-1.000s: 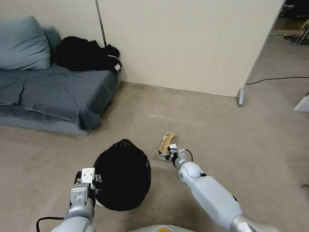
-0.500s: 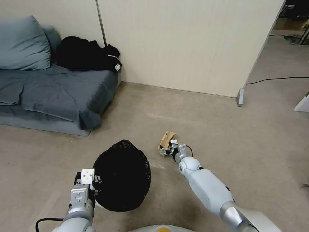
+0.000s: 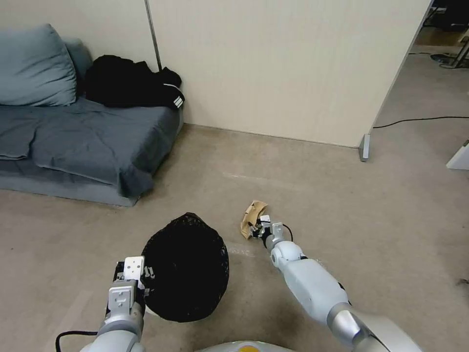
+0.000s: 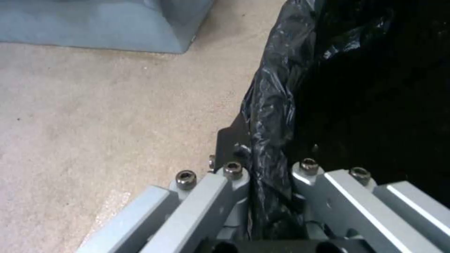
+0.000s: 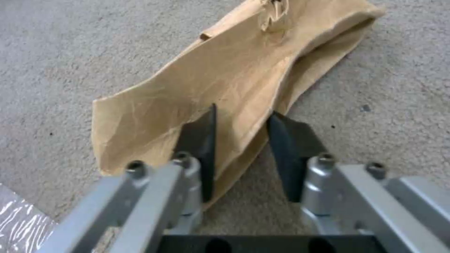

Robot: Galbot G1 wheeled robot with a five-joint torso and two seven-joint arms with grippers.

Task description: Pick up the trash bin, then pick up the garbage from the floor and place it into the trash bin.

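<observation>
The trash bin (image 3: 185, 266), lined with a black bag, hangs low at my front left. My left gripper (image 3: 141, 279) is shut on its rim; the left wrist view shows the fingers (image 4: 234, 175) clamping the bag-covered rim (image 4: 269, 140). The garbage here is a crumpled tan paper (image 3: 251, 217) lying on the carpet ahead of the bin. My right gripper (image 3: 256, 229) is down at its near end. In the right wrist view the gripper (image 5: 241, 121) is open, its black fingers (image 5: 201, 140) straddling a fold of the tan paper (image 5: 197, 80), which rests on the floor.
A grey sofa (image 3: 88, 142) with a black garment (image 3: 132, 83) stands at the far left. A beige partition wall (image 3: 273, 68) with a metal foot (image 3: 364, 146) runs behind. A black cable (image 3: 420, 120) crosses the floor at the far right. Open carpet lies all around.
My right arm has reached forward and down, bringing its gripper onto the near end of the tan paper. The left gripper and the bin have stayed in place.
</observation>
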